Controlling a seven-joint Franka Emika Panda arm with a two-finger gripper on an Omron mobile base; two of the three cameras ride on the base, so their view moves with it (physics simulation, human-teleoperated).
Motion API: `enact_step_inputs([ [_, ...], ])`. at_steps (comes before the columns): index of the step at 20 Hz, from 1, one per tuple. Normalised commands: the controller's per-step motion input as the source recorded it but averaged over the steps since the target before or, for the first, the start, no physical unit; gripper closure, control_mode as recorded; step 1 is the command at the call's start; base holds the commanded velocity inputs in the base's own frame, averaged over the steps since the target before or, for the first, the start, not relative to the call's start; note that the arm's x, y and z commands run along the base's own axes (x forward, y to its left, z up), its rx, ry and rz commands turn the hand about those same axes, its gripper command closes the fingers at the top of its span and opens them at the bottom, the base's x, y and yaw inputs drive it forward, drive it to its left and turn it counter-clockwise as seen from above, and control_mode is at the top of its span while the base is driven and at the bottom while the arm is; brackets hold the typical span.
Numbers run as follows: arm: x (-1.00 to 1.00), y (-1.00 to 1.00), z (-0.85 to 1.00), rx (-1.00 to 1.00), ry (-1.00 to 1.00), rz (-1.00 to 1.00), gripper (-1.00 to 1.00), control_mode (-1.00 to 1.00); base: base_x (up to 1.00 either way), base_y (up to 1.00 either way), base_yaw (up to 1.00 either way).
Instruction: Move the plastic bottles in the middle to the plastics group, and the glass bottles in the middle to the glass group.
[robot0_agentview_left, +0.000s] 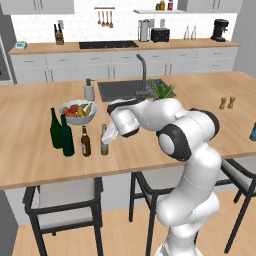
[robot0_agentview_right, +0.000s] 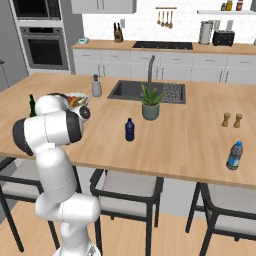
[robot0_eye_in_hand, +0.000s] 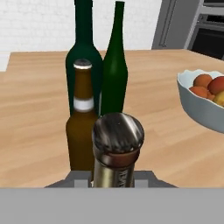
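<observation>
My gripper (robot0_agentview_left: 108, 138) is shut on the neck of the lighter tan-brown glass bottle (robot0_agentview_left: 104, 142), whose metal cap (robot0_eye_in_hand: 118, 134) fills the foreground of the hand view. This bottle stands upright on or just above the island counter (robot0_agentview_left: 30, 165). Just left of it stands the dark amber glass bottle (robot0_agentview_left: 85, 141) (robot0_eye_in_hand: 82, 127). Beyond that is the glass group, two tall green bottles (robot0_agentview_left: 56, 129) (robot0_agentview_left: 67, 136) (robot0_eye_in_hand: 114, 65). The dark blue plastic bottle (robot0_agentview_right: 129, 129) stands mid-counter. The plastics group bottle (robot0_agentview_right: 234, 155) is far right.
A fruit bowl (robot0_agentview_left: 77, 111) sits just behind the brown bottles. A grey soap dispenser (robot0_agentview_left: 89, 90), the sink (robot0_agentview_left: 120, 90) with its faucet and a potted plant (robot0_agentview_right: 150, 102) lie farther back. Two shakers (robot0_agentview_right: 232, 120) stand at the right. Stools line the near edge.
</observation>
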Motion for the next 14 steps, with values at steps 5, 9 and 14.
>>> enact_step_inputs([
  [5, 0.0, 0.1, -0.07, 0.0, -0.05, 0.03, 1.0, -1.0, 0.0, 0.0, 0.0],
  [9, 0.0, 0.22, 0.0, 0.0, -0.06, 0.01, 1.0, -1.0, 0.0, 0.0, 0.0],
  [14, 0.0, 0.13, -0.03, 0.0, -0.04, 0.0, 1.0, -1.0, 0.0, 0.0, 0.0],
])
